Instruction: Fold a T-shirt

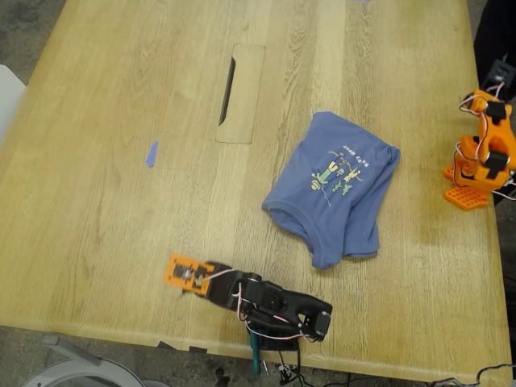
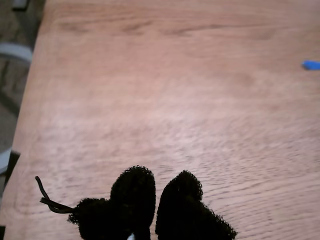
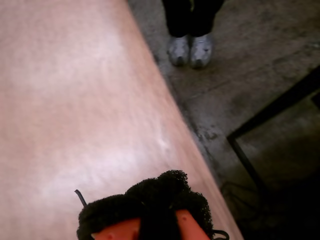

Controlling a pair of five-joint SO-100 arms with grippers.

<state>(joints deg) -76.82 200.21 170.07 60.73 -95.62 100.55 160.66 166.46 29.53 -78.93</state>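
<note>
The slate-blue T-shirt (image 1: 334, 189) lies crumpled and partly doubled over on the wooden table (image 1: 105, 97), right of centre in the exterior view, with its yellow-green print facing up. It appears in neither wrist view. My first gripper (image 1: 172, 272) (image 2: 156, 192) rests low over bare wood near the table's near edge, well left of the shirt in the exterior view. Its black foam pads (image 2: 132, 192) are nearly touching, with nothing between them. The second arm (image 1: 482, 149) stands folded at the exterior view's right edge. My second gripper (image 3: 161, 187) is shut and empty over the table edge.
A small blue tape scrap (image 1: 151, 153) (image 2: 311, 64) lies on the wood at the exterior view's left. A rectangular cable hatch (image 1: 240, 93) is set into the tabletop. A person's shoes (image 3: 190, 50) stand on the floor beyond the table edge. A chair (image 1: 72, 371) sits below the near edge.
</note>
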